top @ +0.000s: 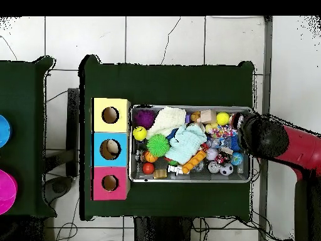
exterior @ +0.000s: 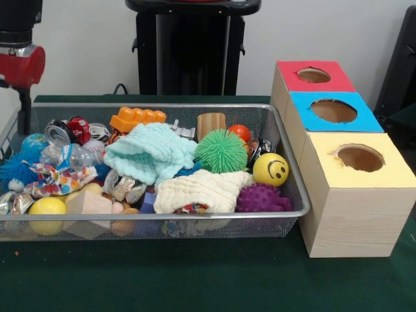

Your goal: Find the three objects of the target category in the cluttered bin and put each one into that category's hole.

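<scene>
The silver wire-mesh bin point(exterior: 162, 106) lies on the green table and is full of clutter; it also shows in the overhead view point(top: 188, 107). One white wad printed with coloured patches point(exterior: 58, 179) lies at its left end, and shows in the overhead view point(top: 219, 132). Another printed wad point(exterior: 192, 208) peeks out under the cream cloth. I see no third one. The round hole point(exterior: 359, 158) is in the yellow-topped box beside the bin, also seen from overhead point(top: 110, 115). My arm's red and black end point(exterior: 19, 62) hangs over the bin's right end, seen from overhead point(top: 263, 135). It hides the gripper.
In the bin are a mint cloth point(exterior: 149, 153), a cream cloth point(exterior: 201, 188), green point(exterior: 221, 150) and purple point(exterior: 260, 198) spiky balls, a yellow smiley ball point(exterior: 270, 169) and an orange brick point(exterior: 136, 118). The blue-topped point(exterior: 333, 111) and red-topped point(exterior: 314, 75) boxes stand behind the yellow one.
</scene>
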Robot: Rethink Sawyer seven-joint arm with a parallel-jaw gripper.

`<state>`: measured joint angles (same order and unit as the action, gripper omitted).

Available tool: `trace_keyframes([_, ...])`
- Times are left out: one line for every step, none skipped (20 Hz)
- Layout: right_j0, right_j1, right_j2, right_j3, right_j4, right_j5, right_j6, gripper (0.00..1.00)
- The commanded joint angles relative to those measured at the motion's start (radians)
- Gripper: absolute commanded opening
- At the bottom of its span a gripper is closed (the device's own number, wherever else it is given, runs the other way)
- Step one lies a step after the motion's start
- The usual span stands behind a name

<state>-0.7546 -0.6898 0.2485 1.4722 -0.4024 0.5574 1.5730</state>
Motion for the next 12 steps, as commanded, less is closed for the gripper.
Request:
trace_keyframes([0.011, 0.035, 0.160, 0.072, -0.052, -0.041, -0.159, 1.00])
trace_keyframes([0.018, 0.033, 0.161, 0.072, -0.051, -0.037, -0.144, 1.00])
trace_keyframes([0.024, 0.031, 0.162, 0.073, -0.050, -0.032, -0.130, 1.00])
trace_keyframes([0.029, 0.028, 0.162, 0.076, -0.051, -0.032, -0.119, 1.00])
trace_keyframes([0.034, 0.025, 0.162, 0.076, -0.048, -0.031, -0.108, 1.00])
trace_keyframes([0.039, 0.022, 0.160, 0.079, -0.048, -0.033, -0.096, 1.00])
trace_keyframes([0.041, 0.021, 0.161, 0.079, -0.047, -0.032, -0.088, 1.00])
trace_keyframes([0.045, 0.020, 0.161, 0.081, -0.048, -0.038, -0.078, 1.00])
trace_keyframes([0.049, 0.021, 0.158, 0.082, -0.050, -0.041, -0.070, 1.00])
trace_keyframes([0.051, 0.025, 0.160, 0.082, -0.051, -0.047, -0.065, 1.00])
trace_keyframes([0.052, 0.031, 0.159, 0.080, -0.055, -0.054, -0.062, 1.00])
trace_keyframes([0.054, 0.036, 0.160, 0.078, -0.057, -0.061, -0.058, 1.00])
